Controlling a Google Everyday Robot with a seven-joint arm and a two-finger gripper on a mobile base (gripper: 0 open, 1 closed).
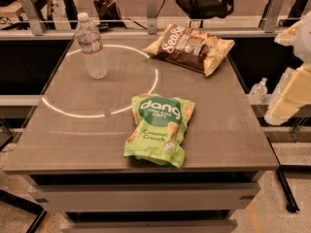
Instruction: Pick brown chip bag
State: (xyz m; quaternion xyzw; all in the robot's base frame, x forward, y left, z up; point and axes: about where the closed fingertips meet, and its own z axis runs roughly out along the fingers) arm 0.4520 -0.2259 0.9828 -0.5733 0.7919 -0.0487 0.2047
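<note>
The brown chip bag (192,47) lies flat at the far right of the grey table (73,140), its white cursive lettering towards the left. My gripper (287,100) is a cream-coloured shape at the right edge of the camera view. It hangs beyond the table's right side, well apart from the brown bag and nearer to me than it. It holds nothing that I can see.
A bright green "dang" Coconut Crunch bag (160,130) lies near the table's front middle. A clear water bottle (92,47) stands upright at the far left. A small clear bottle (258,91) sits on a ledge right of the table. Chairs and rails stand behind.
</note>
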